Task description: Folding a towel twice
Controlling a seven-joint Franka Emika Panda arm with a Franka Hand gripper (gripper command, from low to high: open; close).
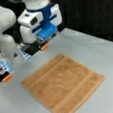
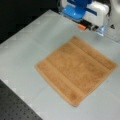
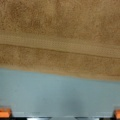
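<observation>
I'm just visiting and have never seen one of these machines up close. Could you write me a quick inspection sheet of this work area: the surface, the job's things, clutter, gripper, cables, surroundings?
Surface: a pale grey table, bare around the cloth in both front views.
Job's things: the towel, tan-brown terry, lies flat and spread out, with no fold showing; a woven band runs near two opposite edges. In the wrist view its near edge lies just ahead of the fingers.
Clutter: nothing seen.
Gripper: the gripper hangs over bare table beside the towel's edge, open, with orange fingertips spread wide, holding nothing and not touching the cloth.
Cables: nothing seen.
Surroundings: a dark backdrop behind the table; a black perforated board at a front view's bottom left.
</observation>
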